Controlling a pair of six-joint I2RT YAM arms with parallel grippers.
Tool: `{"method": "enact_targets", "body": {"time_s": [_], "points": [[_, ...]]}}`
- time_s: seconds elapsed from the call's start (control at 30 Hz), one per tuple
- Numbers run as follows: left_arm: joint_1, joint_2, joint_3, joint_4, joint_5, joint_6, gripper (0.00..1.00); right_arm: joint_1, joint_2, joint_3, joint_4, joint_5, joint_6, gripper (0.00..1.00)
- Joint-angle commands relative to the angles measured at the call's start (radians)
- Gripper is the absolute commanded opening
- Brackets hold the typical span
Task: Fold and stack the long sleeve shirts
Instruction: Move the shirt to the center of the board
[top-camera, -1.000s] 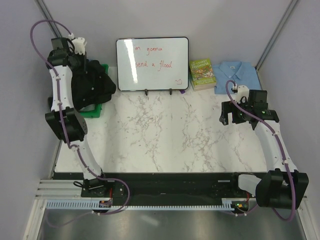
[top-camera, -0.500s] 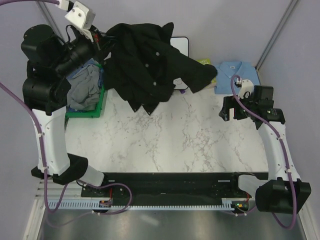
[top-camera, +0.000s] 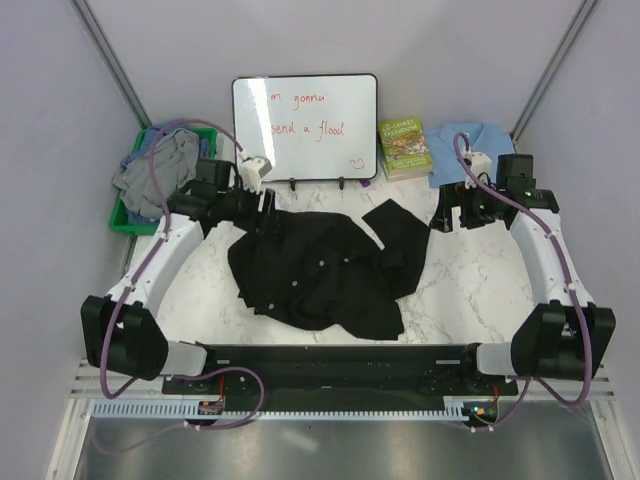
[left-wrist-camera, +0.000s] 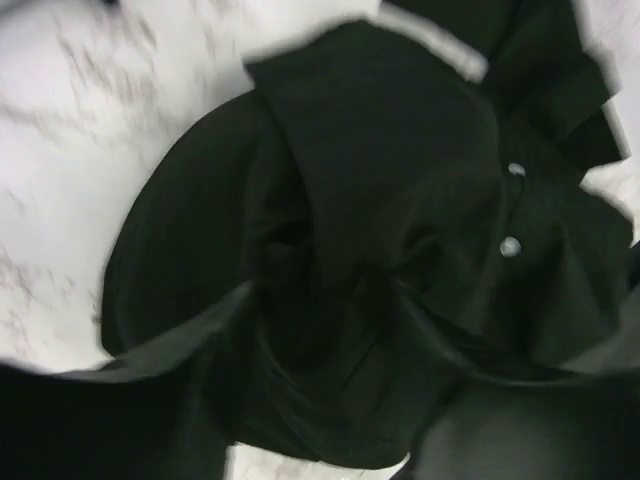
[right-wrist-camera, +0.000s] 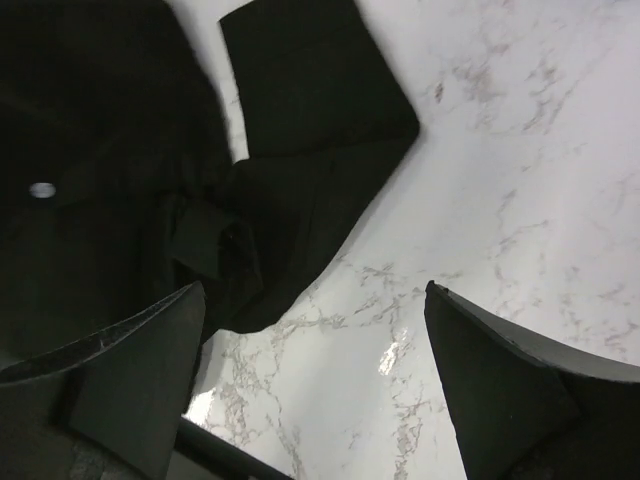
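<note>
A black long sleeve shirt (top-camera: 320, 270) with small pale buttons lies crumpled on the middle of the marble table, one sleeve (top-camera: 400, 225) thrown out to the right. My left gripper (top-camera: 262, 208) hovers at the shirt's far left edge. In the left wrist view its blurred jaws stand apart over the black fabric (left-wrist-camera: 400, 180). My right gripper (top-camera: 468, 212) is open above bare marble just right of the sleeve (right-wrist-camera: 300, 120), holding nothing. A folded light blue collared shirt (top-camera: 450, 150) lies at the back right. Grey and blue shirts (top-camera: 160, 170) are heaped at the back left.
The heap sits in a green bin (top-camera: 125, 215). A whiteboard (top-camera: 305, 125) stands at the back centre with a green-covered book (top-camera: 404, 147) to its right. Bare marble (top-camera: 480, 290) shows right of the black shirt.
My left arm swung the black shirt out of the air at the back and down onto the table, and its jaws have parted. The right arm shifted slightly toward the back.
</note>
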Motion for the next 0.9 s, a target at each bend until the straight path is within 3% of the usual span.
{"method": "enact_targets", "body": {"time_s": [0.0, 0.07, 0.1, 0.13, 0.23, 0.3, 0.43, 0.53, 0.67, 0.87], "points": [[0.183, 0.027, -0.100, -0.023, 0.145, 0.140, 0.82, 0.000, 0.119, 0.067, -0.064, -0.123, -0.064, 0.98], [0.341, 0.060, -0.072, -0.062, 0.262, 0.207, 0.84, 0.003, 0.168, 0.087, -0.096, -0.154, -0.064, 0.98], [0.348, 0.071, -0.036, -0.187, 0.365, 0.384, 0.90, 0.011, 0.185, 0.095, -0.108, -0.168, -0.053, 0.98], [0.333, 0.081, -0.003, -0.234, 0.364, 0.460, 0.91, 0.014, 0.211, 0.101, -0.119, -0.173, -0.038, 0.98], [0.160, 0.039, 0.038, -0.282, 0.272, 0.637, 0.91, 0.014, 0.268, 0.096, -0.130, -0.188, -0.020, 0.98], [-0.040, 0.013, 0.001, -0.255, 0.159, 0.668, 0.92, 0.015, 0.288, 0.073, -0.127, -0.206, -0.024, 0.98], [-0.385, 0.117, 0.033, -0.166, -0.044, 0.565, 0.91, 0.018, 0.342, 0.037, -0.102, -0.186, -0.030, 0.98], [-0.473, 0.250, 0.128, -0.146, -0.134, 0.473, 0.90, 0.022, 0.345, 0.026, -0.067, -0.153, -0.044, 0.98], [-0.453, 0.292, 0.223, -0.150, -0.162, 0.334, 0.88, 0.089, 0.348, 0.058, -0.036, -0.136, -0.064, 0.95], [-0.174, 0.144, 0.167, -0.176, -0.021, 0.232, 0.89, 0.263, 0.353, 0.116, 0.066, -0.166, -0.079, 0.97]]}}
